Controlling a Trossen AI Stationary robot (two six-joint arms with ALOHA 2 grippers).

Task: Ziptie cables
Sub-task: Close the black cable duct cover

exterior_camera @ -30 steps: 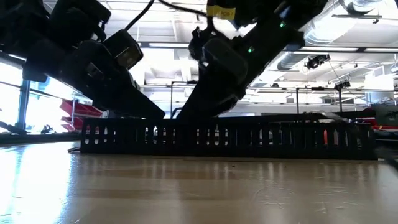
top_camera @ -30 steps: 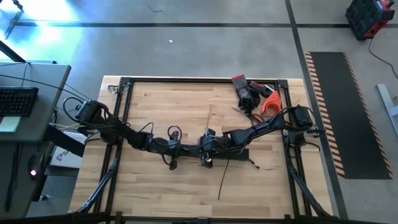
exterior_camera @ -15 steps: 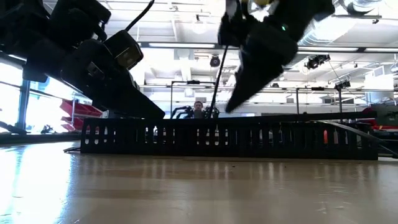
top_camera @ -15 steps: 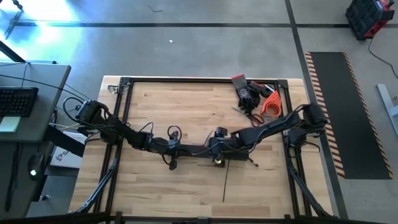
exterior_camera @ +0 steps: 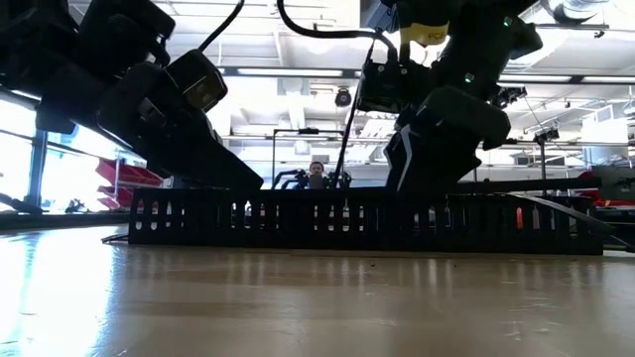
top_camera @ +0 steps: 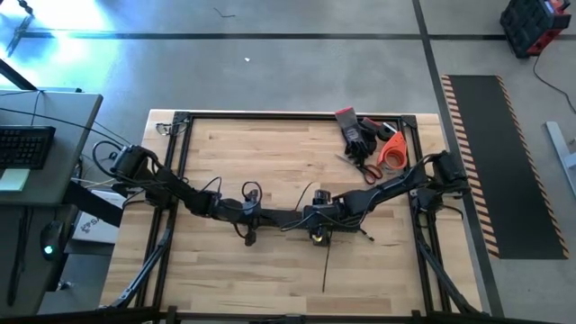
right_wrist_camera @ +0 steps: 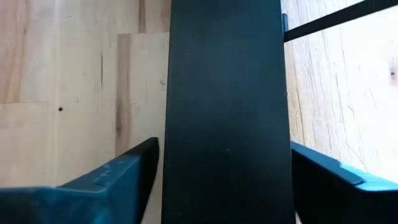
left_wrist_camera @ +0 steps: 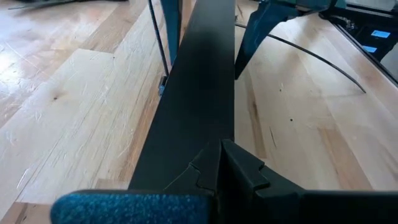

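Jaws of the right gripper (right_wrist_camera: 224, 180) straddle the black bar (right_wrist_camera: 227, 93), wide open.

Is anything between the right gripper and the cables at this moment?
Yes. The right gripper straddles the flat black perforated bar, one finger on each side, with nothing held. The thin cables lie on the wooden table beside and beyond the bar. The left gripper is shut on the bar's other part.

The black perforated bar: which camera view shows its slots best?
The low view: the black perforated bar stands side-on across the table, its slots lit from behind. The high view hides most of it under the arms. Both wrist views show only its plain top, the right gripper straddling it.
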